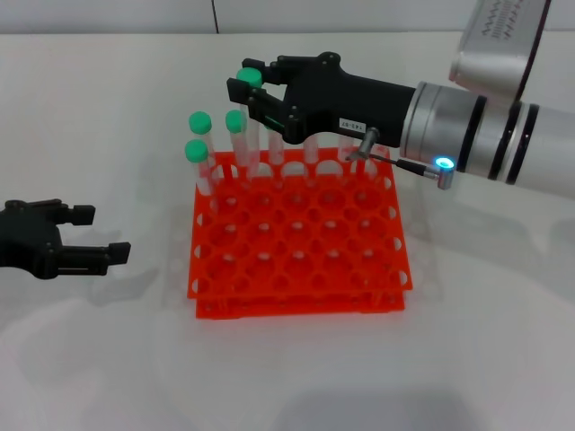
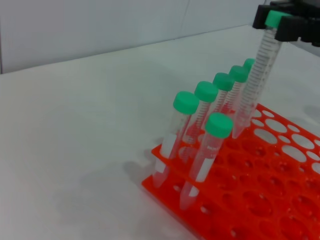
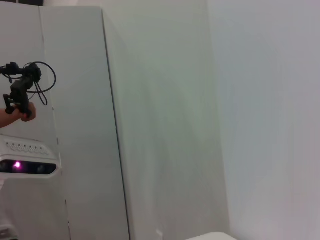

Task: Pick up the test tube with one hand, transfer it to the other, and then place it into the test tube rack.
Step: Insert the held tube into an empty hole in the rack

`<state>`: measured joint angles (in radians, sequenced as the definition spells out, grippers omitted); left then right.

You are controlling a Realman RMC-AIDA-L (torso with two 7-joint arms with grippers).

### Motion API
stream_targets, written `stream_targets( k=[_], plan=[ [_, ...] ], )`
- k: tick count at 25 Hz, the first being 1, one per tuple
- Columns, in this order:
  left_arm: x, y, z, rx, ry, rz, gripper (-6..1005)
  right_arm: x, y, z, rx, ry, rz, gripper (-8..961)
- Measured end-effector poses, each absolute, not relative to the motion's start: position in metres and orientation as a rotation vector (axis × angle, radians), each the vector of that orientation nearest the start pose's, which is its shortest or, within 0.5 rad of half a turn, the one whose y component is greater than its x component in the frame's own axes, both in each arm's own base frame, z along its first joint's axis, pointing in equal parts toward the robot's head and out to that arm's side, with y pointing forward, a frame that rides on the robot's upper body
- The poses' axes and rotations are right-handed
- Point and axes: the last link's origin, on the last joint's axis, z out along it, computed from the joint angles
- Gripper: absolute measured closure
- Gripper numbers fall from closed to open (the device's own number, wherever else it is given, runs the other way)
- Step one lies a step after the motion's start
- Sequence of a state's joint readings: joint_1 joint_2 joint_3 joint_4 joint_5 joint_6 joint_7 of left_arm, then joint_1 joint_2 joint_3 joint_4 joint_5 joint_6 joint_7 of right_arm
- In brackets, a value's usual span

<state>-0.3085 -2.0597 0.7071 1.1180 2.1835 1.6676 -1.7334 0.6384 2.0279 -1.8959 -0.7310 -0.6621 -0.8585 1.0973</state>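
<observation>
My right gripper (image 1: 252, 81), black with a small white label, is shut on the green cap of the test tube (image 1: 256, 136). It holds the tube nearly upright over the back row of the orange test tube rack (image 1: 296, 301). In the left wrist view the test tube (image 2: 257, 75) slants down from the right gripper (image 2: 280, 20), and its tip appears to hang just above the rack (image 2: 270, 200). My left gripper (image 1: 99, 235), all black, hovers open and empty above the table, left of the rack.
Several other green-capped tubes (image 1: 199, 144) stand in the rack's back row and left corner, close beside the held one. They also show in the left wrist view as tubes (image 2: 200, 125). The right wrist view shows walls and a cabinet, with a lit device and a hand holding something black at the left.
</observation>
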Motion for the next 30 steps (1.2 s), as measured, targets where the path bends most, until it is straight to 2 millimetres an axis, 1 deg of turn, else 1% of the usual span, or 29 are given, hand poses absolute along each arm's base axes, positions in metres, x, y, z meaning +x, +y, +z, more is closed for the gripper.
stream_targets(
  k=[6, 10, 22, 30],
  plan=[
    [-0.307, 0.289, 0.07, -2.625, -0.902, -0.297, 107, 0.114, 0.376, -0.088, -2.552, 0.327, 1.01, 685],
    [-0.307, 0.289, 0.07, -2.625, -0.901, -0.298, 107, 0.114, 0.376, -0.089, -2.544, 0.329, 1.014, 684],
    [-0.306, 0.291, 0.066, -2.637, -0.899, -0.309, 107, 0.122, 0.369, -0.1, -2.544, 0.333, 0.999, 684],
    [-0.306, 0.29, 0.064, -2.639, -0.9, -0.313, 108, 0.124, 0.368, -0.101, -2.546, 0.338, 0.982, 684]
  ],
)
